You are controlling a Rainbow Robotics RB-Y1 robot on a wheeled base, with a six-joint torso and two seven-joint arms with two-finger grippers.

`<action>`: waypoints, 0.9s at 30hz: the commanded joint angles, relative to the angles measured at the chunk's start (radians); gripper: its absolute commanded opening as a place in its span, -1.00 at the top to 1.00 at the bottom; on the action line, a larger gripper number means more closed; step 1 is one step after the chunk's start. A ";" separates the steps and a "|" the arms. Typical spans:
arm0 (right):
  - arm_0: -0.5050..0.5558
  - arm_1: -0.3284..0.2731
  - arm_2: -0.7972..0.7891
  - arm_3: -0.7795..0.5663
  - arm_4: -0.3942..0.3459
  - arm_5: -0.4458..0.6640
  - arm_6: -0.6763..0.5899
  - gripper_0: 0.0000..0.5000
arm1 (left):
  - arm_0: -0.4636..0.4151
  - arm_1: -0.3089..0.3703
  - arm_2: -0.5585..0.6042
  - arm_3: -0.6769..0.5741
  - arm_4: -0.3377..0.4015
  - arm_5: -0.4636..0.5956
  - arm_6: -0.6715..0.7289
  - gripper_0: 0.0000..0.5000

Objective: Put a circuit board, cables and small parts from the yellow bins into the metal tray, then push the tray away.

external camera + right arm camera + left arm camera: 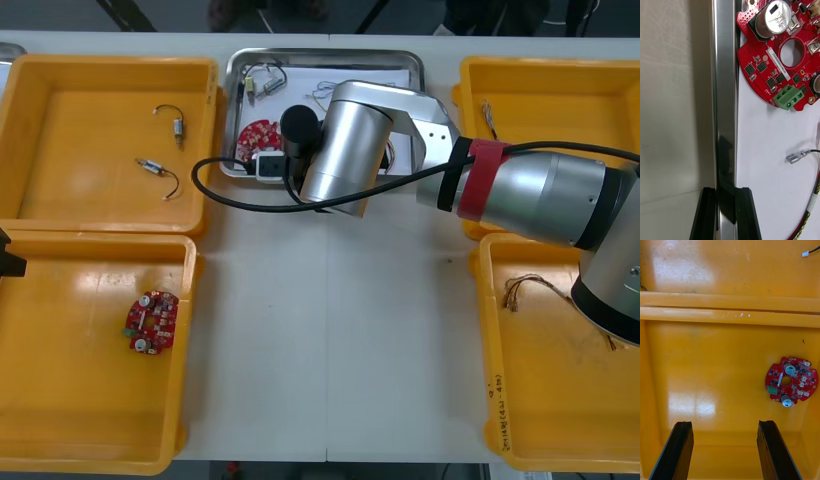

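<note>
My right gripper [727, 217] is shut on the near rim of the metal tray [724, 93], one finger outside it and one inside. In the white tray lie a round red circuit board [782, 56], a black cable [797, 156] with a metal tip and a red and yellow cable [808, 213]. In the front view my right arm [345, 140] reaches across the tray [330, 57] and hides its near part; the board [256, 135] shows beside it. My left gripper [724, 450] hangs open over the near left bin [715, 352], with a second circuit board [792, 383] beyond its fingers.
The far left bin [110, 70] holds two small metal parts [178, 125] with black leads. The near left bin [60, 400] holds the second board [152, 322]. Cables lie in the near right bin [525, 290] and the far right bin [488, 115].
</note>
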 commanded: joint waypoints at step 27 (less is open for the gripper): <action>-0.101 -0.003 0.005 0.156 -0.062 -0.168 0.100 -1.00 | -0.020 0.030 0.028 -0.027 0.007 0.006 -0.039 -1.00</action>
